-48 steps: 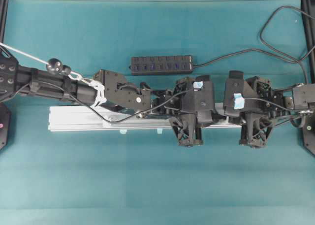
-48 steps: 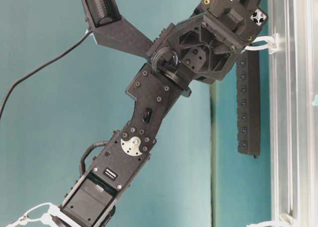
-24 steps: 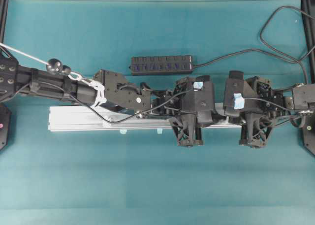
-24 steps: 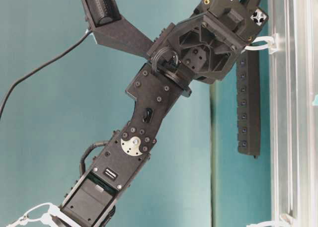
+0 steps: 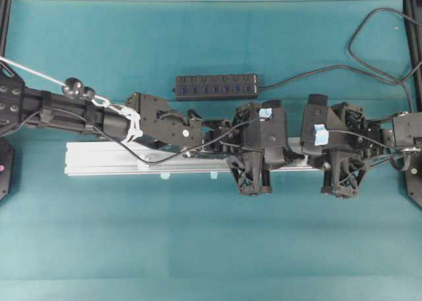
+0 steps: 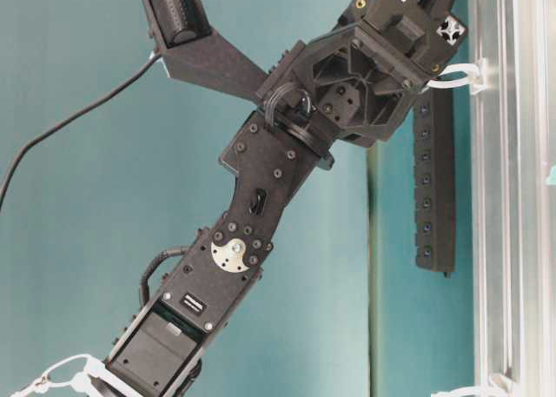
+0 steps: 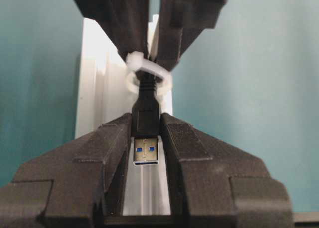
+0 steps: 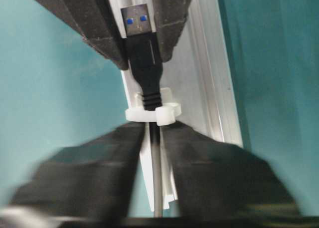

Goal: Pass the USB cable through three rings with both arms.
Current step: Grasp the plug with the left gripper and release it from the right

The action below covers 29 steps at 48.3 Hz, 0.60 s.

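Overhead exterior view gives us the biggest things first: the teal tabletop (image 5: 211, 248), then the long silver rail (image 5: 105, 161) lying across it, our landmark. Both arms meet over the rail's right half, and a black multi-port hub (image 5: 216, 87) lies beyond the rail, apart from it.

On the rail itself, our left tool (image 7: 146, 138) holds the USB cable (image 7: 145, 113) by its black plug, the fingers (image 7: 107, 148) pressed against both sides, the silver tip pointing back toward the camera. The plug has come through a white ring (image 7: 149, 71) standing on the rail. Our right tool (image 8: 152, 138), behind that ring (image 8: 152, 113), straddles the thin cord with its tips slightly parted and blurred; we cannot tell whether it grips.

We judge one ring threaded at this spot. How many of the three rings the cord has already passed we cannot say: the arms cover that stretch of rail from above.
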{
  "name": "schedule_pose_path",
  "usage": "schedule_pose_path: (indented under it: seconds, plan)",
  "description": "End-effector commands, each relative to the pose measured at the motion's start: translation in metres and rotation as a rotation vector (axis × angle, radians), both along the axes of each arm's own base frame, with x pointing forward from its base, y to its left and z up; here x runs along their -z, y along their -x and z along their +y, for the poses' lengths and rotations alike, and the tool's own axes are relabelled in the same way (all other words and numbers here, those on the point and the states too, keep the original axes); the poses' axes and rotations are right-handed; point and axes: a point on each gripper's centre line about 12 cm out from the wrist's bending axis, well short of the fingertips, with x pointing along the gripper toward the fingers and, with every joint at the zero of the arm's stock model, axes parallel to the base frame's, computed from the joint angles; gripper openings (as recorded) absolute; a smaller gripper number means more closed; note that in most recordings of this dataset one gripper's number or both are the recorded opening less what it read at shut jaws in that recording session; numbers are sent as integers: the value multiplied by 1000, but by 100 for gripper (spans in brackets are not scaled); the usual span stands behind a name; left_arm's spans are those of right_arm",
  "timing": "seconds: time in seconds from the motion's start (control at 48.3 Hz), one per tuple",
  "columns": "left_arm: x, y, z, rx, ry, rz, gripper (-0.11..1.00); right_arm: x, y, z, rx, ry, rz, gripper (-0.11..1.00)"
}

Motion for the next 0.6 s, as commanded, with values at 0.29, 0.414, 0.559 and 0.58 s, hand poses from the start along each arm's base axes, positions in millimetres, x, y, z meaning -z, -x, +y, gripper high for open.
schedule_pose_path:
  seconds: [0.29, 0.414, 0.559, 0.58]
  plan:
    - [-8, 0, 4, -5, -4, -3, 25, -7, 3, -1, 15, -4, 5, 81]
    - [-9, 3, 4, 5, -20, 19, 25, -14, 1, -1, 15, -1, -19, 78]
    - [-13, 7, 4, 33, -63, 45, 25, -24, -2, -1, 11, 4, -50, 78]
    - [-14, 7, 4, 35, -67, 45, 25, -25, -2, -1, 11, 4, -51, 78]
